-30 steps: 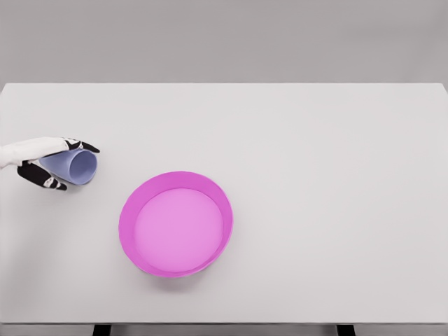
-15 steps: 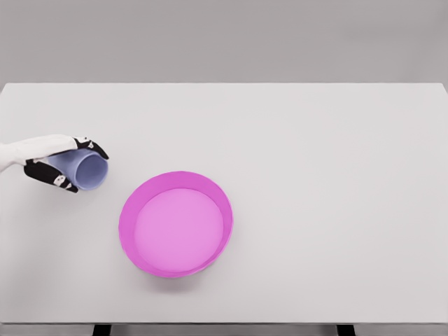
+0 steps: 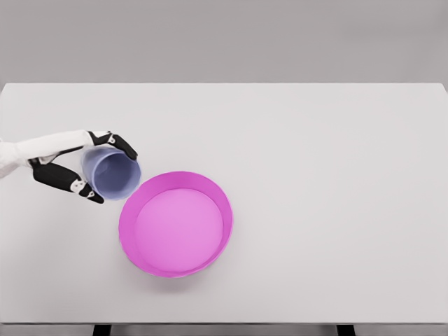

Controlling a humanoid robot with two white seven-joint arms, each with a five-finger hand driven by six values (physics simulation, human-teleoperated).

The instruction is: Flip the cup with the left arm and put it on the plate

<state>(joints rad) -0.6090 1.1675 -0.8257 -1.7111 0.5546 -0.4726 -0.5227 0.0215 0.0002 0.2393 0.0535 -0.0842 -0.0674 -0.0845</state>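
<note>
While held, cup [image 3: 112, 173] in left robot hand [image 3: 82, 166].

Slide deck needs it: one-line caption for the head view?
Left hand holds the blue cup tilted, mouth toward the camera, beside the pink plate on the white table.

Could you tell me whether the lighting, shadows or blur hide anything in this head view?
Head view: soft, even light, no glare; only a faint shadow under the plate. The cup and left robot hand look slightly soft but readable; nothing is hidden.
</note>
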